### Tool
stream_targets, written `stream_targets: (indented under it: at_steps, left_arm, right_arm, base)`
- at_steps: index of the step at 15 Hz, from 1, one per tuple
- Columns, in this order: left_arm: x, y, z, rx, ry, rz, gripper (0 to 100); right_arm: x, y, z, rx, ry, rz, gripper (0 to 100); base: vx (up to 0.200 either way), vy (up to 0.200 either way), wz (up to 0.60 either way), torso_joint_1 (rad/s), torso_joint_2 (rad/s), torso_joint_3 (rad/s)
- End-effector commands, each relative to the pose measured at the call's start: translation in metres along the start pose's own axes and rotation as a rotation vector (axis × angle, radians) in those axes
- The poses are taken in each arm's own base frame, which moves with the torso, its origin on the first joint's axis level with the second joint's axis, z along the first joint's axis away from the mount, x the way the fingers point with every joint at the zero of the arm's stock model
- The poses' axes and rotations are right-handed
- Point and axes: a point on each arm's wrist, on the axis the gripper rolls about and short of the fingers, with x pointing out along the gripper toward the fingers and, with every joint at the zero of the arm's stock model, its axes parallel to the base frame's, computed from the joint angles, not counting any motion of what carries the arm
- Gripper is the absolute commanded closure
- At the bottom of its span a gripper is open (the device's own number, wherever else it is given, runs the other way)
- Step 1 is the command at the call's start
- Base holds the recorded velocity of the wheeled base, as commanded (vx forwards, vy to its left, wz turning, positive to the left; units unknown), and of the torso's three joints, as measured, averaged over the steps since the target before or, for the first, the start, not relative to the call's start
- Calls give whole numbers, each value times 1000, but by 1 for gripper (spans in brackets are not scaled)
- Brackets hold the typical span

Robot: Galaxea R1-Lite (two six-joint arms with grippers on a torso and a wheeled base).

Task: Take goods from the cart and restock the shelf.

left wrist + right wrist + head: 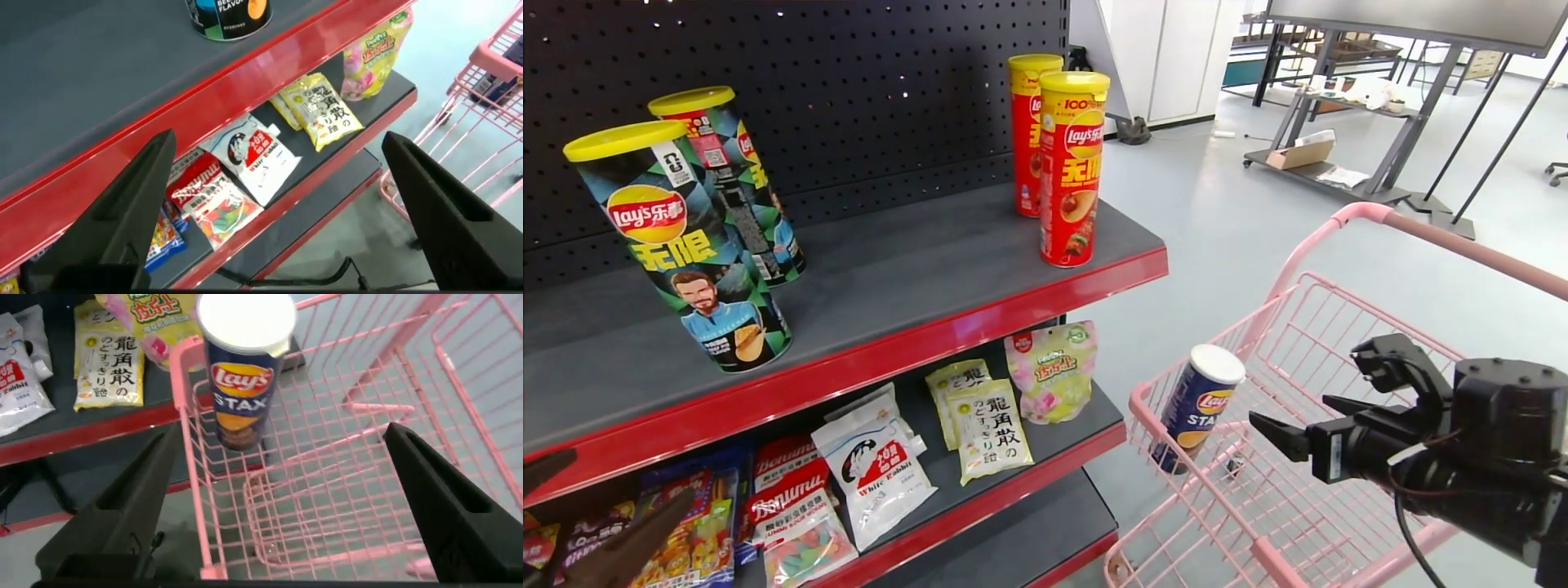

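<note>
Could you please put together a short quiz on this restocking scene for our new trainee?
1. True or false: the blue can is inside the pink cart.
2. How many red cans stand on the top shelf?
3. The right gripper is: A) shut on the blue can, B) open and holding nothing, C) resting on the top shelf.
Key: 1 true; 2 two; 3 B.

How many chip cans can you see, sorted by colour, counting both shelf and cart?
Dark cans on the top shelf: 2
Red cans on the top shelf: 2
Blue can in the cart: 1
Total: 5
</note>
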Motion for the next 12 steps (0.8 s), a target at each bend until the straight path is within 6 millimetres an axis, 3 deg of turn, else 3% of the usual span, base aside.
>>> stream_targets:
  at_steps: [1,7,12]
  left_arm:
    - [2,0,1,-3,9,0,0]
    - [6,0,1,-2,25,-5,0]
    - [8,1,4,-3,30,-7,0]
  right_arm:
    - [34,8,-26,-8,80,18,0]
    - [64,7,-37,-8,29,0,0]
    - [91,2,-33,4,-11,-25,0]
  base:
    - [0,0,0,0,0,0]
    - [0,0,0,0,0,0]
    - [0,0,0,0,0,0]
